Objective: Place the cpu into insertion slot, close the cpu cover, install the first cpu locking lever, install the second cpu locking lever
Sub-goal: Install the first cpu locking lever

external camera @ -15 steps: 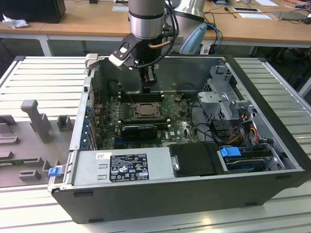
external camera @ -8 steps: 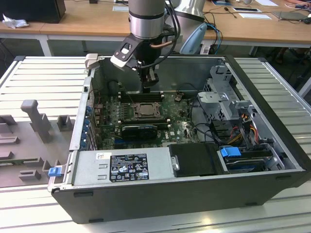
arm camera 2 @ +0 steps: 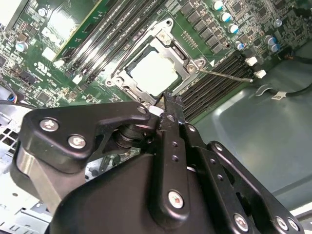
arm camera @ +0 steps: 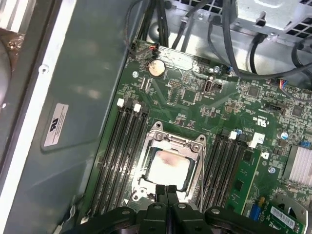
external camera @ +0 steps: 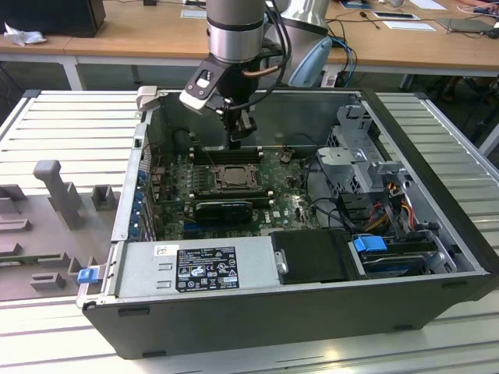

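Note:
The cpu (arm camera: 168,169), a dull silver square, lies in the insertion slot (external camera: 232,178) on the green board. The silver cpu cover (arm camera: 176,142) lies flat around it. A thin metal locking lever (arm camera 2: 225,74) juts out from one corner of the socket, over the black memory slots. My gripper (arm camera: 166,188) is shut with nothing between its fingers. Its tips (arm camera 2: 166,98) hover just above the socket's edge. In the exterior view the gripper (external camera: 237,142) hangs inside the open case, over the far side of the socket.
Black memory slots (arm camera: 122,146) flank the socket on both sides. A long black card (external camera: 224,209) sits in front of it. The power supply (external camera: 199,269), the drive cage (external camera: 359,148), cables (external camera: 327,206) and the case walls (external camera: 129,195) hem the board in.

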### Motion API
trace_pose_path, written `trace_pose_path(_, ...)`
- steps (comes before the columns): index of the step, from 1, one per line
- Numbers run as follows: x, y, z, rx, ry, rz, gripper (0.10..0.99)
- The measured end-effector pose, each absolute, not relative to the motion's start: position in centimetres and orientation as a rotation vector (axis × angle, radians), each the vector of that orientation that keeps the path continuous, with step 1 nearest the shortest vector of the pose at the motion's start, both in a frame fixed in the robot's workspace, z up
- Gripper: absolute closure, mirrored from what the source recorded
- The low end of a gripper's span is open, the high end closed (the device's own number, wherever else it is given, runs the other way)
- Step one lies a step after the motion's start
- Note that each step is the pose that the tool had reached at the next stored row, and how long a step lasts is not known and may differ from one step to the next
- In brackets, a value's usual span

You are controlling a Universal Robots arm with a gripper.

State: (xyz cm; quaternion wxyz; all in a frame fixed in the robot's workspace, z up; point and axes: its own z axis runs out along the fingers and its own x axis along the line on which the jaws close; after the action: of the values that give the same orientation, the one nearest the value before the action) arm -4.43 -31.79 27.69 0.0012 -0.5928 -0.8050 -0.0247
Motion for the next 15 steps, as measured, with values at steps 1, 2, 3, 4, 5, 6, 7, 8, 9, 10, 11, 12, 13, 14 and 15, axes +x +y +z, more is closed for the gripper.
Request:
trace_pose_path(1, -4.43, -31.79, 27.69, -1.85, -2.535, -0.077, 0.98)
trace_pose_path(2, -4.43, -31.79, 27.7, -1.84, -2.542, -0.077, 0.98)
trace_pose_path(3, -4.43, -31.79, 27.69, -1.824, -2.553, -0.077, 0.98)
trace_pose_path(4, -4.43, -31.79, 27.7, -1.811, -2.562, -0.077, 0.98)
trace_pose_path(5, -4.43, -31.79, 27.7, -1.79, -2.576, -0.077, 0.98)
trace_pose_path(6, -4.43, -31.79, 27.7, -1.776, -2.585, -0.077, 0.98)
trace_pose_path(7, -4.43, -31.79, 27.69, -1.731, -2.615, -0.077, 0.98)
trace_pose_path(8, -4.43, -31.79, 27.7, -1.704, -2.632, -0.077, 0.98)
trace_pose_path(9, -4.43, -31.79, 27.69, -1.688, -2.642, -0.077, 0.98)
trace_pose_path(10, -4.43, -31.79, 27.7, -1.673, -2.651, -0.077, 0.98)
trace_pose_path(11, -4.43, -31.79, 27.69, -1.652, -2.664, -0.077, 0.98)
trace_pose_path(12, -4.43, -31.79, 27.69, -1.633, -2.675, -0.077, 0.98)
trace_pose_path(13, -4.43, -31.79, 27.7, -1.601, -2.694, -0.077, 0.98)
trace_pose_path(14, -4.43, -31.79, 27.69, -1.565, -2.714, -0.076, 0.98)
trace_pose_path(15, -4.43, -31.79, 27.69, -1.541, -2.727, -0.076, 0.98)
